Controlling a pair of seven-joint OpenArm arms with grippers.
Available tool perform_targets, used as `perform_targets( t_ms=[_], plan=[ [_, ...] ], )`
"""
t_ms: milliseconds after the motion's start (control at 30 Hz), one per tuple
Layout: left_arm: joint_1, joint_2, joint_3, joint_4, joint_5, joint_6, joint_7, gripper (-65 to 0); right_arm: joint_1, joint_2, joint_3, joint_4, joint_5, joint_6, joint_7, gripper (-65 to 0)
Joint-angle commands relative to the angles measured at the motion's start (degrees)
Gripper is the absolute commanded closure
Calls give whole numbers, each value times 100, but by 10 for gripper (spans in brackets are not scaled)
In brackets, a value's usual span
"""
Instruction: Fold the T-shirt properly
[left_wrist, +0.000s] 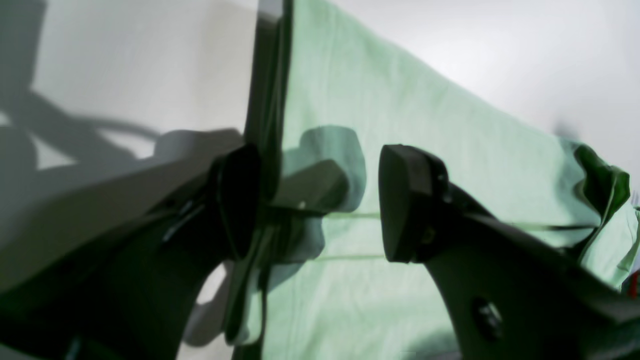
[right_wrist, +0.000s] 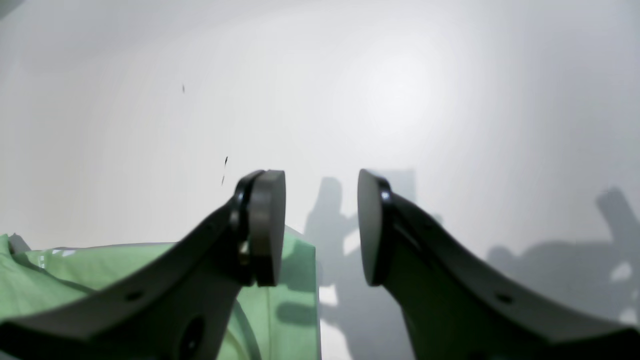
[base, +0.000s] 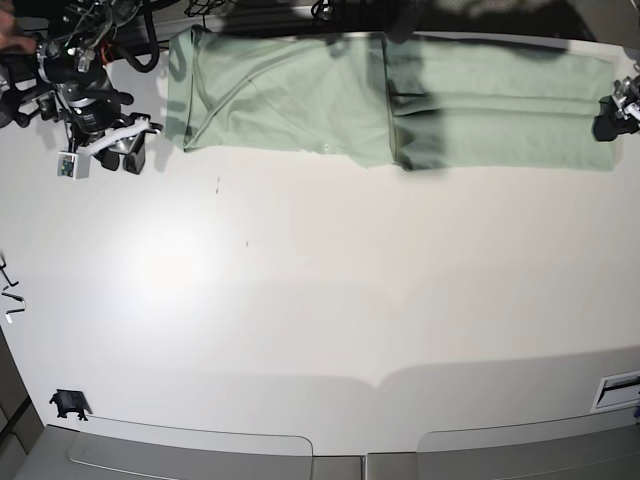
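The left gripper (left_wrist: 320, 200) stood with its dark jaws spread wide, one pad over the T-shirt (left_wrist: 400, 150) and the other at the shirt's straight folded edge. The pale green cloth lay flat on the white counter (left_wrist: 140, 65), bunching into folds at the far right. Shadows of the fingers fell across cloth and counter.

The white tabletop (base: 320, 300) carries the T-shirt (base: 390, 100), laid flat in a long band along the tabletop's far edge. Small dark specks (base: 248, 243) lie near the T-shirt.
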Motion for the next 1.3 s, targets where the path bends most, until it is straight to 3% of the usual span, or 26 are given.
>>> perform_targets(
  t_ms=[0,500,667,1133,1200,1267],
  plan=[
    [42,-111,0,24,175,58,302,-359,26,74,20,90,105,50,131,-230],
    [319,-151,0,31,-245,58,621,-354,28,61,17,90,197,55,136,-230],
    [319,-162,0,42,-251,58,656,-312,31,59,17,90,472,210,138,-230],
    [319,-155,0,39,-566,58,262,-304,31,61,20,90,553,223,225,-230],
    [321,-153,0,39,-566,58,264,-263,31,61,20,90,553,223,238,-230],
    [319,-149,0,39,-566,58,262,-158,31,61,20,90,555,223,247,-230]
  ],
)
